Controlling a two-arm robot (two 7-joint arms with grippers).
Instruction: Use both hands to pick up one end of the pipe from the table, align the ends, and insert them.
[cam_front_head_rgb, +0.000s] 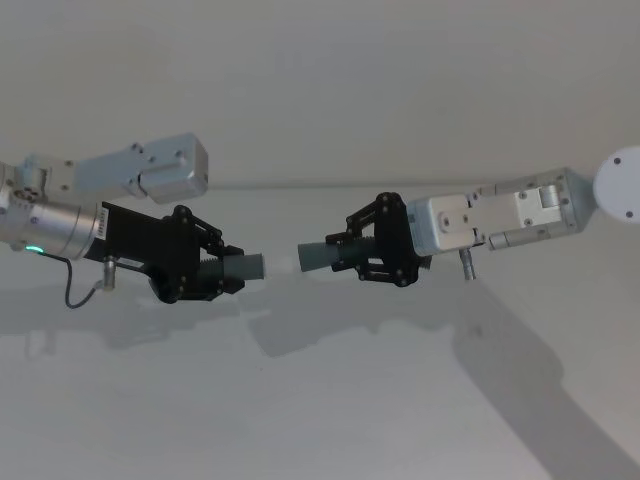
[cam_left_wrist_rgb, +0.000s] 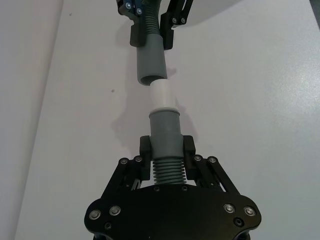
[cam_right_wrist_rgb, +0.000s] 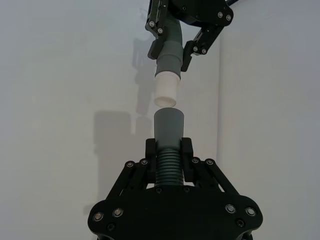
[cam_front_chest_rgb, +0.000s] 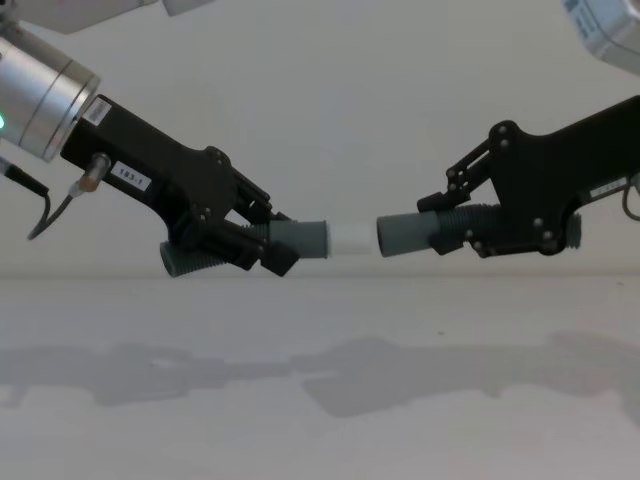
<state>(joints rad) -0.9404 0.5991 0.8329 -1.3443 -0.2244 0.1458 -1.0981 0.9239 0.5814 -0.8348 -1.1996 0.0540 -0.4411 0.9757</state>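
Observation:
Both pipe pieces hang in the air above the white table (cam_front_head_rgb: 320, 400). My left gripper (cam_front_head_rgb: 215, 268) is shut where the ribs begin on the grey piece (cam_front_chest_rgb: 300, 238), whose white stub (cam_front_chest_rgb: 350, 238) points right. From the right, my right gripper (cam_front_head_rgb: 365, 250) is shut on the other grey piece (cam_front_chest_rgb: 405, 232), open mouth facing left. The two ends meet tip to mouth, roughly in line, with at most a sliver of gap. In the left wrist view the white stub (cam_left_wrist_rgb: 162, 95) sits slightly off-centre from the grey mouth (cam_left_wrist_rgb: 150, 77). The right wrist view has the stub (cam_right_wrist_rgb: 166, 92) just short of the mouth (cam_right_wrist_rgb: 168, 120).
A thin black cable (cam_front_head_rgb: 70, 290) loops down from the left wrist. The arms cast shadows on the table (cam_front_chest_rgb: 330, 390) below the pipe. A plain pale wall stands behind the table's far edge (cam_front_head_rgb: 300, 185).

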